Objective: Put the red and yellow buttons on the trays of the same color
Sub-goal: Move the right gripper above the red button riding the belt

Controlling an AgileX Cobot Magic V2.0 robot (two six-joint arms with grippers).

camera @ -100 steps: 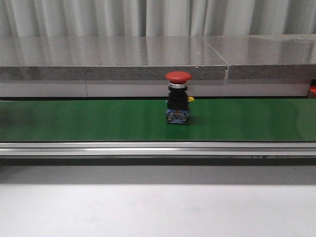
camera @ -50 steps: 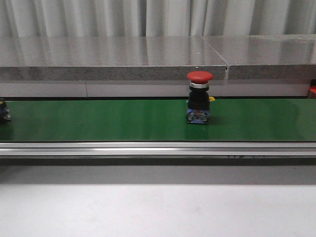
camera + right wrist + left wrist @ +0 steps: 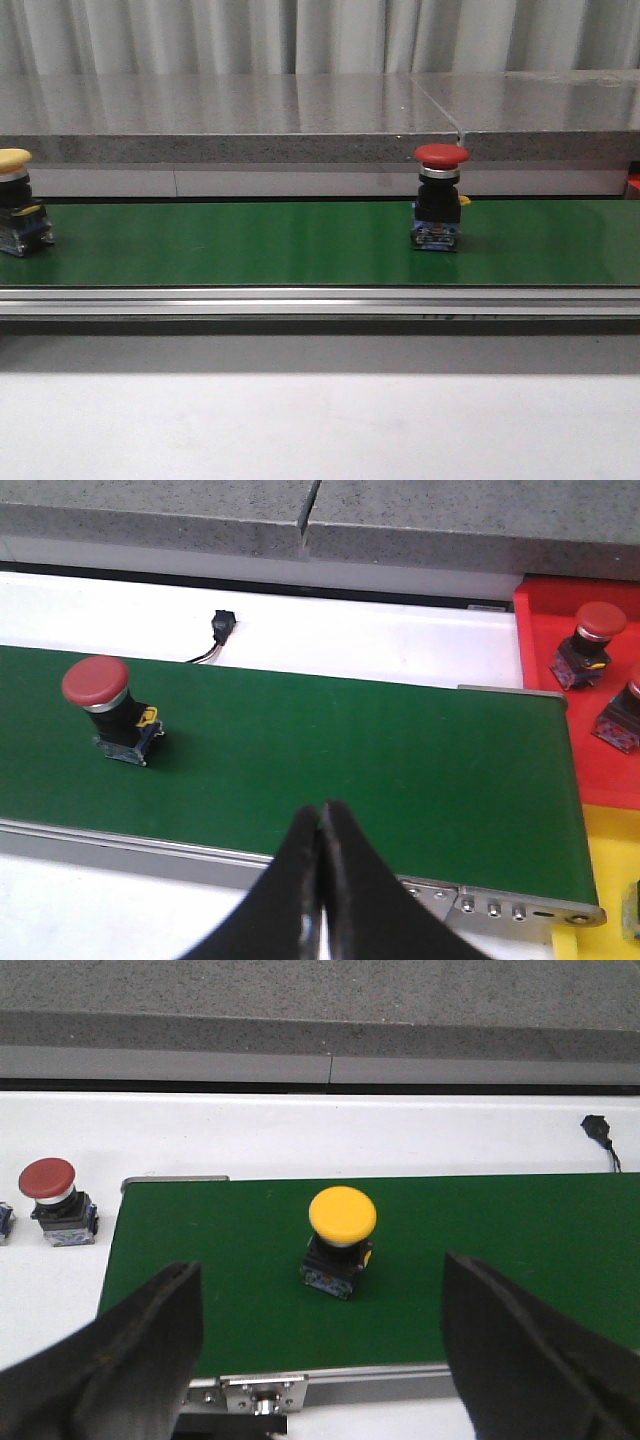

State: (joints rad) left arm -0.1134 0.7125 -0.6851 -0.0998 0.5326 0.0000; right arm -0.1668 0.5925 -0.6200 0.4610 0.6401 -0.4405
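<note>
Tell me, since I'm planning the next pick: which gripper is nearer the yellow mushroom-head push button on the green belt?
Left. The left gripper hangs open over the yellow mushroom-head push button. The right gripper is shut near the belt's other end, by the red tray.

Matt green belt [image 3: 250,245], brushed metal rail [image 3: 300,301], glossy plastic red button [image 3: 441,153] cap.

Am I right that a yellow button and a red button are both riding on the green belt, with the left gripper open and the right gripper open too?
Not quite: the right gripper is shut, its fingers pressed together in the right wrist view. The rest holds: the yellow button and red button stand on the green belt, and the left gripper is open.
</note>
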